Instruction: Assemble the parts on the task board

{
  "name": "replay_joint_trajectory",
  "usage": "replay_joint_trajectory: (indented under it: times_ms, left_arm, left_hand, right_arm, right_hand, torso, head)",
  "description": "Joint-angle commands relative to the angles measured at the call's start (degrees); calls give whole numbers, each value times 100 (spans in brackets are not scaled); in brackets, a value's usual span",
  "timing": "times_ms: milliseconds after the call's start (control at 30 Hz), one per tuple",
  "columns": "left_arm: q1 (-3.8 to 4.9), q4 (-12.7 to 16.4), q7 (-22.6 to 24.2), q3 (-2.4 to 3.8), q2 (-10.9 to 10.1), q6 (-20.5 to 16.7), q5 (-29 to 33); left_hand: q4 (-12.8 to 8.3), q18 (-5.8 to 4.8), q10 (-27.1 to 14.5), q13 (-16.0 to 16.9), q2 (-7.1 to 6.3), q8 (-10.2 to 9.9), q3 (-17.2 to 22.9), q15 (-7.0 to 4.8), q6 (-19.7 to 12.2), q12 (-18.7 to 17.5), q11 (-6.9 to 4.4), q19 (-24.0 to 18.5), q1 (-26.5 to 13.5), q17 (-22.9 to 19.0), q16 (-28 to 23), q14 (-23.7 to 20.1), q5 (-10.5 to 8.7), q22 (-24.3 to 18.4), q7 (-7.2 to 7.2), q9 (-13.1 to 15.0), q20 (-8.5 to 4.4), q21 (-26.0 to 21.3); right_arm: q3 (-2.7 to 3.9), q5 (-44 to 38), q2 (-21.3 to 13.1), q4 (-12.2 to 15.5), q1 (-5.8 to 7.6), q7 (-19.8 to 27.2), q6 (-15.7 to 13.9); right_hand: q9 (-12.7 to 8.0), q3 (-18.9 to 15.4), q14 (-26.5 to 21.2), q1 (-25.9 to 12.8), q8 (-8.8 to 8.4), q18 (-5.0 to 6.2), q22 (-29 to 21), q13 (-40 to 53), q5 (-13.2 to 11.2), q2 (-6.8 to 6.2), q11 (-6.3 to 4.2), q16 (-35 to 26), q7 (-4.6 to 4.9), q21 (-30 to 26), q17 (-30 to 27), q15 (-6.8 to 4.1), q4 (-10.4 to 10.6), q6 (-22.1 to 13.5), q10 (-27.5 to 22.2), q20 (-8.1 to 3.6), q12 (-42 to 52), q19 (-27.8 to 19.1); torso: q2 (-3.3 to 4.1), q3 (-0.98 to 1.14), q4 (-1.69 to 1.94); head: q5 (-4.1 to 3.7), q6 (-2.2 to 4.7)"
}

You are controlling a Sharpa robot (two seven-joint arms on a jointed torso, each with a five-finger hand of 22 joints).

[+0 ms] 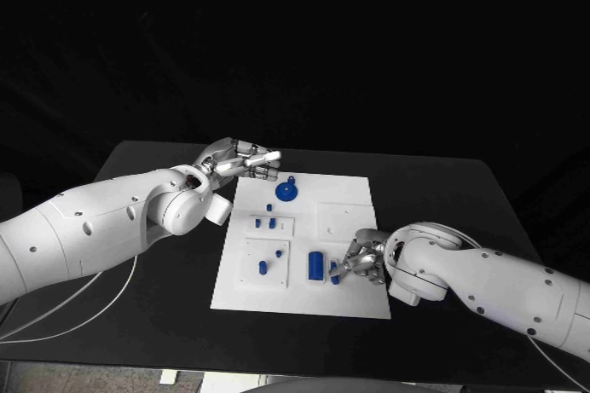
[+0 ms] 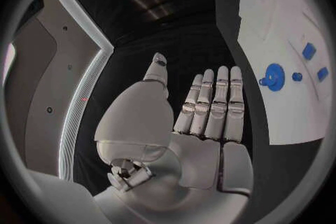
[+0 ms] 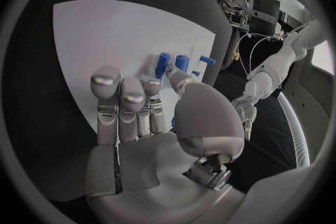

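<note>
I looked down at the black surface (image 1: 147,167) and saw the white task board (image 1: 350,239) lying in the middle of it. Small blue parts sat on the board: a round blue part (image 1: 286,191) near its far end, two little blue pegs (image 1: 264,223) below that, and a fat blue cylinder (image 1: 316,264) near the front.

My left hand (image 1: 240,161) hung over the surface just off the board's far left corner. From the left wrist I could see its fingers (image 2: 217,101) were straight, side by side, with nothing in them. The hand touched no part.

My right hand (image 1: 359,261) was well above the front of the board, near the blue cylinder. A small blue piece (image 1: 334,276) showed at its fingertips, but the hand hid part of it. From the right wrist, the thumb covered part of the spot, and blue parts (image 3: 181,61) peeked out just past the fingers (image 3: 119,103). I could not tell if the hand was holding the piece or only touching it.
</note>
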Motion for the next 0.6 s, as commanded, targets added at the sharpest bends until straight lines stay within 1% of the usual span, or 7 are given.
replay_joint_trajectory:
  times_ms: [33,167,200,300,433,500,600]
  left_arm:
    - [3,6,30,4,12,36,-12]
    - [3,3,29,4,15,36,-12]
    - [3,2,28,4,15,35,-12]
    - [3,-1,26,4,19,34,-12]
    - [3,-4,21,4,23,34,-12]
    - [3,-5,17,4,23,34,-12]
    - [3,-5,12,4,23,30,-13]
  left_hand:
    - [20,-35,-35,5,-30,15,1,14,-36,-12,20,13,5,-3,-4,-2,33,6,1,-9,21,16]
    - [20,-35,-35,5,-30,15,1,14,-36,-12,20,13,5,-3,-4,-2,33,6,1,-9,21,16]
    - [20,-35,-35,5,-30,15,1,14,-36,-12,20,13,5,-3,-4,-2,33,6,1,-9,21,16]
    - [20,-35,-35,5,-30,15,1,14,-36,-12,20,13,5,-3,-4,-2,33,6,1,-9,21,16]
    - [0,-36,-33,5,-8,15,-12,15,-34,-12,19,13,-6,-3,-5,0,30,7,2,-9,20,17]
    - [0,-36,-33,5,-8,15,-12,15,-34,-12,19,13,-6,-3,-5,0,30,7,2,-9,20,17]
    - [0,-36,-33,5,-8,15,-12,15,-34,-12,19,13,-6,-3,-5,0,30,7,2,-9,20,17]
  right_arm:
    - [-16,34,-6,-23,-23,77,155]
    - [-17,2,27,-59,-27,64,53]
    - [-18,-7,41,-72,-28,60,14]
    - [-25,-24,76,-100,-31,50,-78]
    - [-33,-36,113,-137,-32,43,-207]
    - [-34,-39,121,-155,-33,42,-257]
    - [-36,-48,127,-181,-33,41,-312]
  right_hand:
    - [-7,-4,13,66,-16,-95,537,2,-10,56,-9,-9,-37,-21,10,-12,-64,18,1,-23,-3,249]
    - [-22,-62,15,109,-17,-107,542,11,-12,181,-16,8,-49,0,33,-13,-154,29,16,-28,2,251]
    - [-37,-151,16,89,-25,-114,550,13,-6,250,-15,20,-53,25,52,-8,-251,23,21,-29,-9,265]
    - [-39,-150,28,81,-19,-120,556,26,-12,334,-21,54,-59,65,80,-7,-276,48,44,-24,14,262]
    - [-50,-219,28,-40,-17,-121,556,32,-12,337,-17,61,-54,74,90,-5,-243,52,51,-24,18,262]
    - [-54,-286,29,-160,-17,-120,556,41,-12,305,-17,64,-50,80,93,-4,-153,57,60,-24,32,264]
    - [-65,-367,29,-130,-20,-121,560,44,-13,303,-23,70,-64,103,103,-8,-49,60,62,-21,23,267]
  torso:
    - [2,4,-4]
    - [0,2,0]
    - [1,6,-1]
    - [1,4,6]
    - [0,-5,7]
    - [0,-8,5]
    - [1,-12,5]
  head:
    - [-8,1]
    - [-22,3]
    - [-21,8]
    - [-24,15]
    - [-30,20]
    - [-29,17]
    - [-29,14]
